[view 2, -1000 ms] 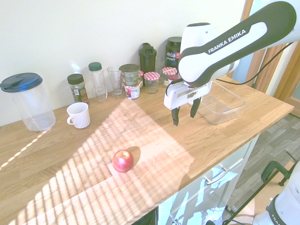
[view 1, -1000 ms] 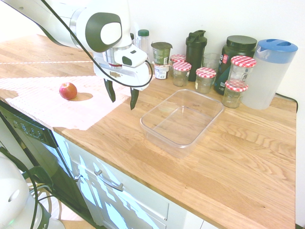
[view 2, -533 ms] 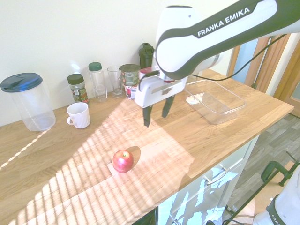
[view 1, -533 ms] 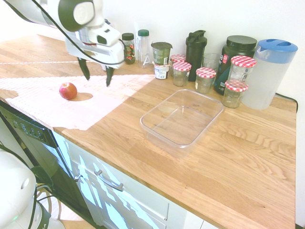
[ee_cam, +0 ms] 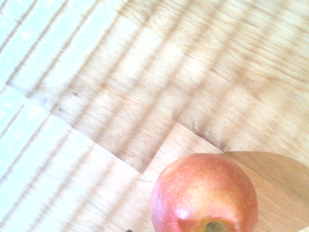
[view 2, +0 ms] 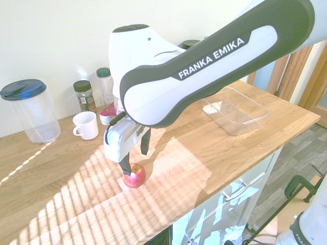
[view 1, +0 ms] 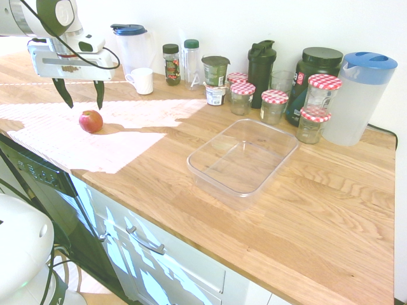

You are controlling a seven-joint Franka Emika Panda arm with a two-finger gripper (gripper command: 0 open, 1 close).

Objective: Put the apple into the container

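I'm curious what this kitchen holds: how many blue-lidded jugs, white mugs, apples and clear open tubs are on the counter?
Blue-lidded jugs: 2
White mug: 1
Apple: 1
Clear open tub: 1
Total: 5

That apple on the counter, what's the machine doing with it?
Nothing is held at this moment. The robot's hand is open just above the apple, which sits on the sunlit counter, and it looks about to grab it. The clear tub, where the apple is meant to go, stands further along the counter.
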